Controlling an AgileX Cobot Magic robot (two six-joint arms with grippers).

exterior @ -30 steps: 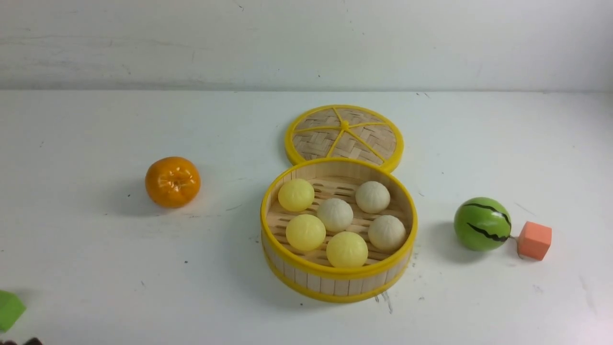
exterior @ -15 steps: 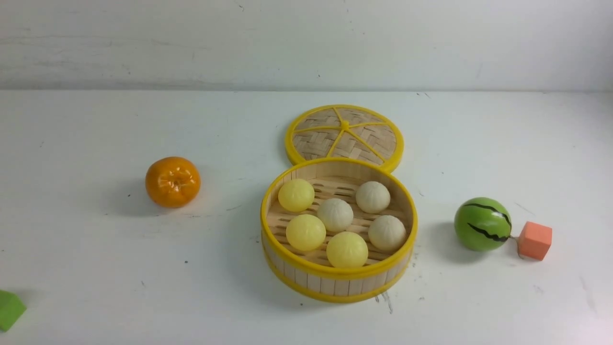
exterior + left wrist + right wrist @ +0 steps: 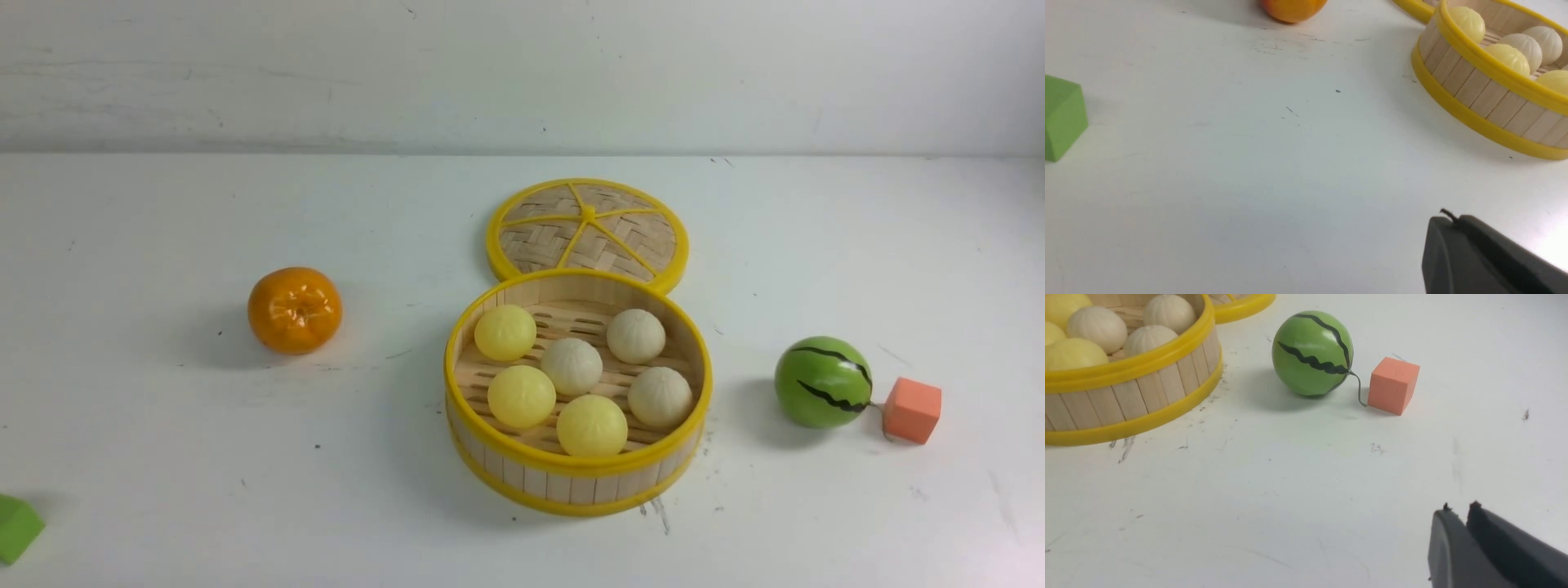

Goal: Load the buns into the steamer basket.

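Front view: all six buns (image 3: 571, 365) sit inside the steamer basket (image 3: 576, 487); neither hand shows. A dark tip that poked in at the lower left corner a second ago is gone, so the left arm has pulled back.

Left wrist view: left hand (image 3: 1447, 228) pressed together, holding nothing, above bare tabletop (image 3: 1229, 183); basket well ahead of it, green block (image 3: 1063, 116) off to the other side.

Right wrist view: right hand (image 3: 1457, 518) nearly closed, a thin slit between the tips, empty; striped green ball (image 3: 1312, 353) and orange cube (image 3: 1393, 384) lie ahead of it.

Judgement: task looks complete.
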